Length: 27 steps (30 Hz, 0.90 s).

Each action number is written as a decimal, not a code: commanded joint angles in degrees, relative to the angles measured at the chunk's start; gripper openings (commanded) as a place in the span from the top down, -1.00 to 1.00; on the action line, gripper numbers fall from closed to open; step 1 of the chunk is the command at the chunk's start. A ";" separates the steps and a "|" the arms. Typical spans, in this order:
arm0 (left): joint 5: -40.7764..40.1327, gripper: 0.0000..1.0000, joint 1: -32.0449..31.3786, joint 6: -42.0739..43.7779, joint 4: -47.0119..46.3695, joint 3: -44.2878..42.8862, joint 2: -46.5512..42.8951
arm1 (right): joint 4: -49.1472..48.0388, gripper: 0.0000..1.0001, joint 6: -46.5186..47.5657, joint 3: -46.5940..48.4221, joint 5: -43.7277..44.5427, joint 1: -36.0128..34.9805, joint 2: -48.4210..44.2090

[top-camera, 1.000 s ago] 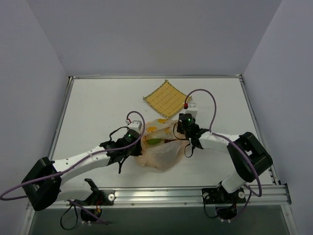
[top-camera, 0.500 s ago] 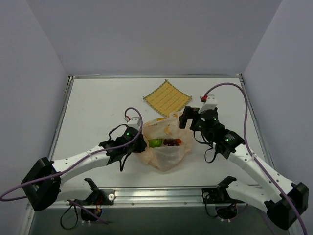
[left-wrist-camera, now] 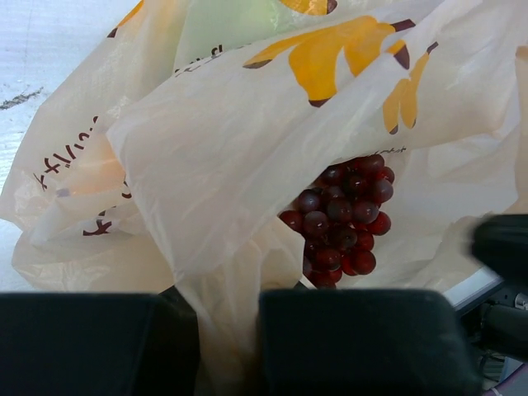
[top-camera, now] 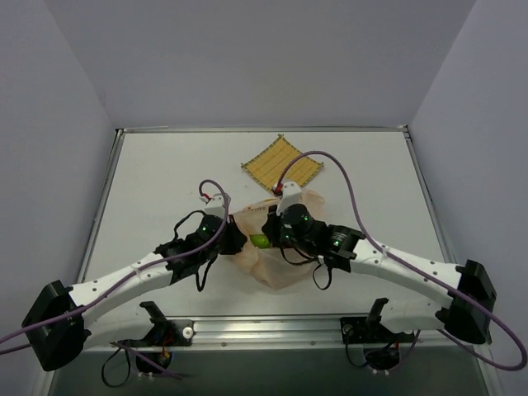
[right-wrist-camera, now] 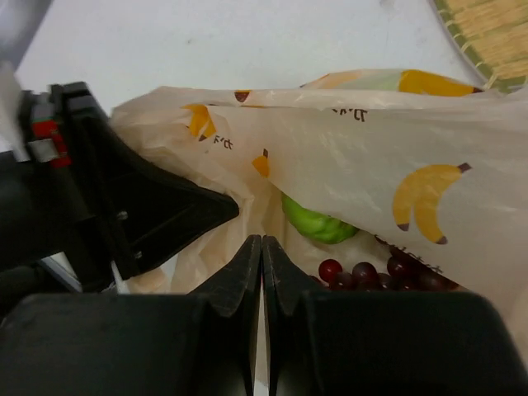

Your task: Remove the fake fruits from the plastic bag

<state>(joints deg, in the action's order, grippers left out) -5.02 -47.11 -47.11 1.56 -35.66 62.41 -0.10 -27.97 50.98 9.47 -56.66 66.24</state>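
Note:
The plastic bag (top-camera: pixel 276 266), pale with printed yellow bananas, lies at the table's middle. My left gripper (top-camera: pixel 237 240) is at its left edge, shut on a fold of the bag (left-wrist-camera: pixel 227 330). In the left wrist view a dark red grape bunch (left-wrist-camera: pixel 340 219) lies inside the bag. My right gripper (top-camera: pixel 270 234) hovers over the bag's mouth, fingers pressed together (right-wrist-camera: pixel 261 244) with nothing seen between them. Just beyond its tips lie a round green fruit (right-wrist-camera: pixel 318 224) and the grapes (right-wrist-camera: pixel 384 272). The green fruit also shows in the top view (top-camera: pixel 259 241). The mango shape is hidden.
A woven yellow mat (top-camera: pixel 283 165) lies behind the bag, its corner in the right wrist view (right-wrist-camera: pixel 487 33). The left gripper's black body (right-wrist-camera: pixel 124 214) sits close to the left of the right fingers. White table (top-camera: pixel 157 190) all around; a metal rail runs along the near edge.
The right arm has swung from the bag's right side to over its mouth, now covering the grapes in the top view. The left gripper keeps hold of the bag's left edge.

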 commanded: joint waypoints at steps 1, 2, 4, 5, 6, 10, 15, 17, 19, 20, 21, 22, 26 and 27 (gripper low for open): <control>-0.79 0.95 0.44 0.97 0.46 -1.08 -1.85 | -7.88 1.00 -1.48 -0.70 1.69 -0.73 6.95; -0.78 0.95 0.44 1.14 0.11 -0.82 -1.94 | -8.77 1.00 -1.39 -1.23 2.04 -0.82 8.19; -0.61 0.95 0.44 1.41 0.11 -0.47 -2.38 | -9.39 1.00 -1.91 -1.94 2.56 -1.43 11.18; -0.61 0.95 0.44 1.50 0.28 -0.20 -2.47 | -9.48 1.00 -1.92 -2.29 2.04 -2.04 11.72; -0.96 0.95 0.44 1.58 0.28 0.06 -2.65 | -9.48 1.00 -2.00 -2.64 1.34 -2.74 12.24; -1.14 0.95 0.44 1.59 0.55 1.20 -3.61 | -7.12 1.00 -4.01 -4.48 1.77 -8.80 13.39; 0.09 0.95 0.35 1.76 0.55 2.87 -3.88 | -6.58 1.00 -9.03 -9.39 5.72 -16.28 11.46; 0.44 0.95 0.35 1.76 1.42 3.40 -3.44 | -6.58 1.00 -11.13 -10.90 8.18 -17.42 10.58; 1.06 0.95 0.35 1.67 1.25 4.19 -2.65 | -6.67 1.00 -12.46 -13.26 9.32 -17.60 10.67; 1.93 0.95 0.27 1.67 0.99 4.46 -2.47 | -6.67 1.00 -13.51 -13.89 9.86 -17.69 10.75; 2.11 0.95 0.18 1.50 0.81 4.89 -2.30 | -6.67 1.00 -13.95 -14.41 10.12 -17.60 10.93; 2.12 0.95 -0.08 1.32 0.72 5.07 -2.12 | -6.50 1.00 -14.39 -15.29 10.47 -17.69 10.58; 1.94 0.95 -0.79 0.27 -0.59 7.96 -2.29 | -4.83 0.90 -17.12 -17.75 17.04 -18.13 6.11; 2.11 0.95 -0.87 0.18 -0.60 8.50 -2.38 | -4.30 0.82 -17.90 -18.02 18.29 -18.22 4.62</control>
<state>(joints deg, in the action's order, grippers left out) -3.03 -47.46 -46.70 1.85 -28.32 60.45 -6.17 -42.11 33.80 19.68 -74.37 75.81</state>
